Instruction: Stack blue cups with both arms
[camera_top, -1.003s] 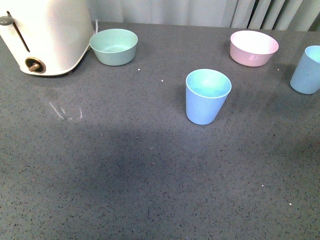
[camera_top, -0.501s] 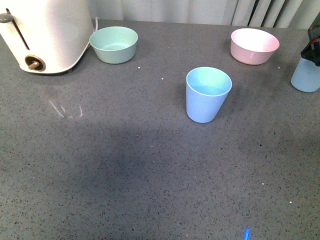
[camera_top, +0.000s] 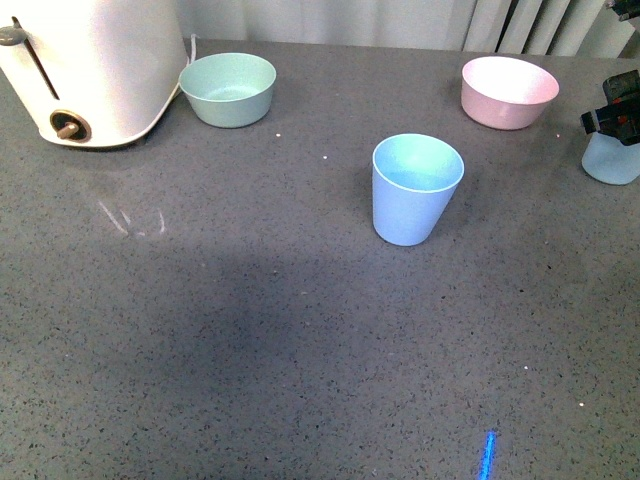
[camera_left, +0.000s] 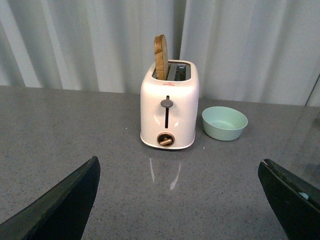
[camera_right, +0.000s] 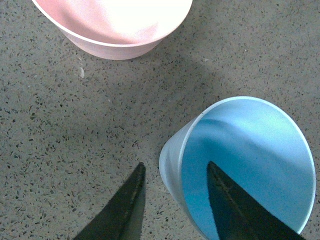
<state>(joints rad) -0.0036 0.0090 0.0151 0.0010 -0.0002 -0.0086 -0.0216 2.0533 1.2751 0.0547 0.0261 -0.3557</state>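
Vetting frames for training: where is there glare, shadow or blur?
Front view: a broad soft shadow darkens the near table, with pale glints beside the toaster; left wrist view: sharp, evenly lit; right wrist view: the pink bowl is blown out white inside.

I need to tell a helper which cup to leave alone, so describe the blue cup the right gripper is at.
Find the pink bowl at the far right of the grey table. Just right of it, at the front view's edge, stands a light blue cup. Unlike the other blue cup, alone mid-table, it has the closing right gripper straddling its rim.
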